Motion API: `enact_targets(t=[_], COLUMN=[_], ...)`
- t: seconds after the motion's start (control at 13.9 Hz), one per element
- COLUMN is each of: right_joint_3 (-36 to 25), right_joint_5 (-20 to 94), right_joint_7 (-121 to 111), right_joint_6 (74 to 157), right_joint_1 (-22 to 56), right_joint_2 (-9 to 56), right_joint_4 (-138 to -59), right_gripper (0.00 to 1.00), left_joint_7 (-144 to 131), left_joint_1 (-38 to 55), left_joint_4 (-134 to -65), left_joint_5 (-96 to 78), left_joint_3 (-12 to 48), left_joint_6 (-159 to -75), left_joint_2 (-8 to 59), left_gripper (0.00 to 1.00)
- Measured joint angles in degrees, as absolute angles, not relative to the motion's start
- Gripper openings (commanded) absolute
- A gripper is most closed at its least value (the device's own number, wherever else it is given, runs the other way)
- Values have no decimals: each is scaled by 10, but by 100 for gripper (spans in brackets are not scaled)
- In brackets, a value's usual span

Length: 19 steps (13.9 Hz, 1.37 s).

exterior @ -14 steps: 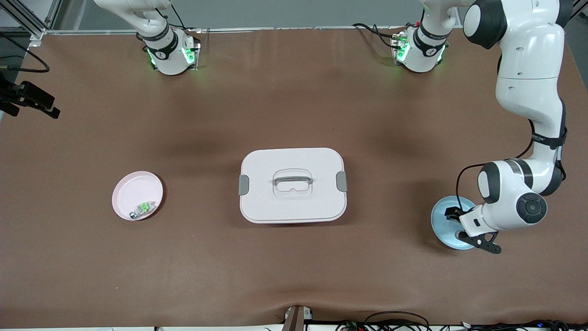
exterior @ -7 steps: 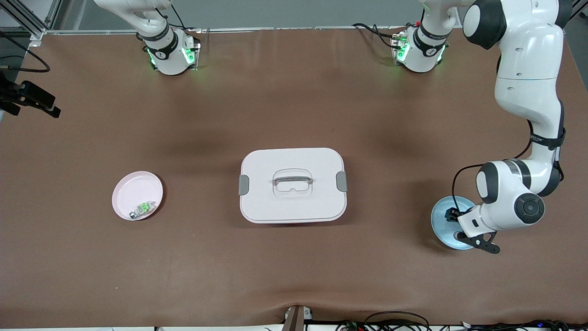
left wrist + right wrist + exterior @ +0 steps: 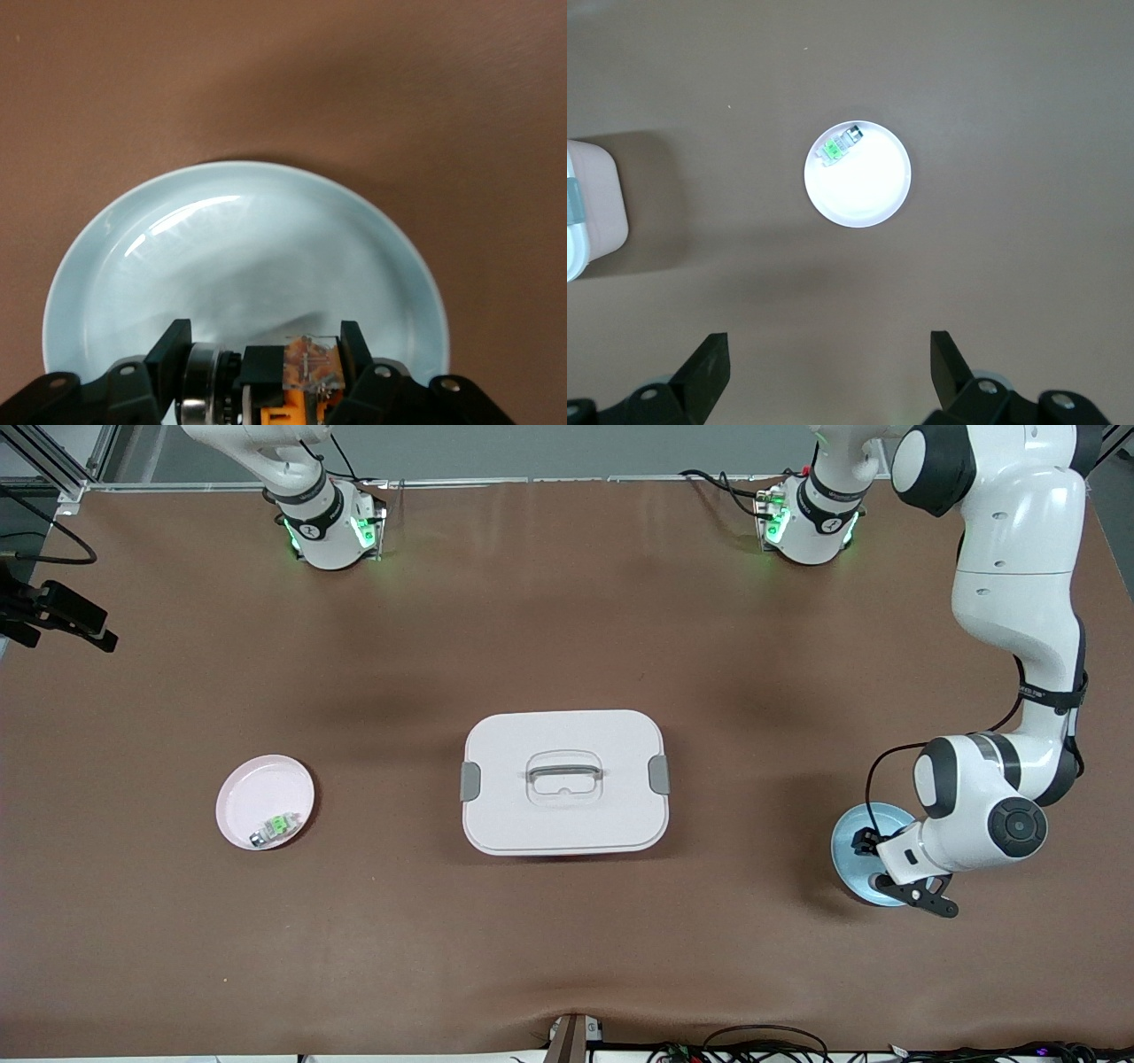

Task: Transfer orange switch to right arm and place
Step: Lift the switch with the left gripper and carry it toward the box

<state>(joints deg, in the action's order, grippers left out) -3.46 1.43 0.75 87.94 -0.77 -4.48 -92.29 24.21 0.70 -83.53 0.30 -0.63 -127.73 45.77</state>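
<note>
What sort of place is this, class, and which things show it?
Probably a robotics lab bench: two Franka arms bolted at a brown table, loose cables along its edge, and staged props such as a white lidded box.

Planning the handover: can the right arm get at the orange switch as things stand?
Probably not yet: the orange switch sits clamped in the left gripper, low in the blue plate, while the open right gripper waits high over the pink plate.

Brown table mat (image 3: 567,629) fills the frame, slightly wrinkled at its lower edge. Grey floor along the top; aluminium framing (image 3: 53,460) at upper left; cables (image 3: 762,1041) along the bottom
</note>
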Motion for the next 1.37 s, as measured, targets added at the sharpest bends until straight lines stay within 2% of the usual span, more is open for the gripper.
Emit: enact_targets(t=[0.43,0.65,1.37], right_joint_3=[-36,-36,-36], right_joint_5=[19,19,19], right_joint_7=[8,8,8], right_joint_6=[879,879,879], right_joint_1=[-8,-8,-8], right_joint_2=[-45,-45,-45], right_joint_4=[-923,-924,-923], right_gripper=[100,100,100], left_joint_7=[191,95,-500], left_joint_1=[25,31,49], left_joint_4=[-825,-814,-810], left_joint_5=[3,3,-11], left_joint_3=[-2,-2,0], left_joint_6=[-1222,-1214,-1210], left_joint_2=[398,385,367], left_gripper=[31,27,26])
